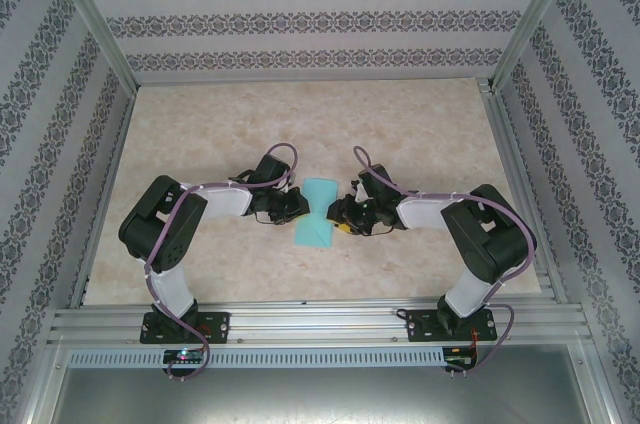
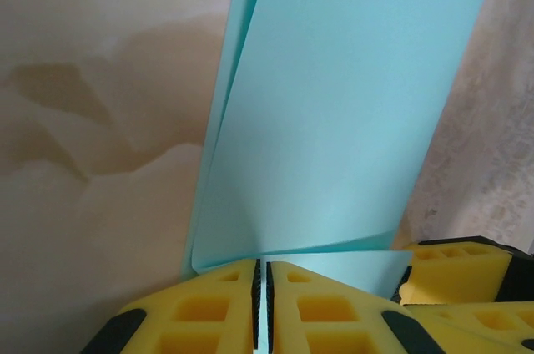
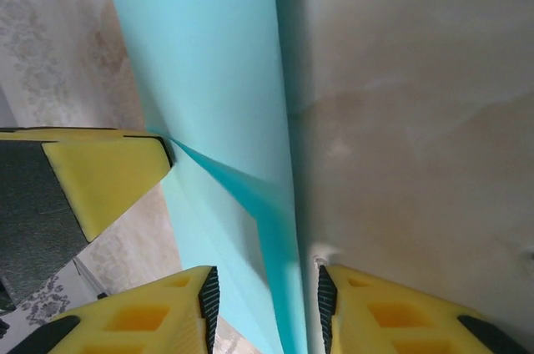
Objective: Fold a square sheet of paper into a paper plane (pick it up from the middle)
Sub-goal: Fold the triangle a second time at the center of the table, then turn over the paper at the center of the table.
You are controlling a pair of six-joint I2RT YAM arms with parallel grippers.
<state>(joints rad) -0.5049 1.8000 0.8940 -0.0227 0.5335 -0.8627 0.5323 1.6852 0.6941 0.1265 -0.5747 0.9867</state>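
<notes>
Turquoise square sheet of paper (image 1: 318,212) sits centre of table (image 1: 430,124), buckled like a bowtie, left gripper (image 2: 260,287) clamped on its middle, right gripper (image 3: 267,295) jaws apart around it; looks light, floppy, crease-prone, so hold mid-fold

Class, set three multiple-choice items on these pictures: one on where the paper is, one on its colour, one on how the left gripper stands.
1. Where is the sheet of paper? A against the back wall; B between the left gripper and the right gripper; C on an arm's base.
2. Its colour? A turquoise-blue; B red; C white.
3. The left gripper's jaws? A wide open; B shut on the paper; C shut on a pen.
Key: 1 B, the top view shows it between both fingertips; 2 A, all views show turquoise; 3 B, the left wrist view shows the jaws meeting on the paper's edge.
</notes>
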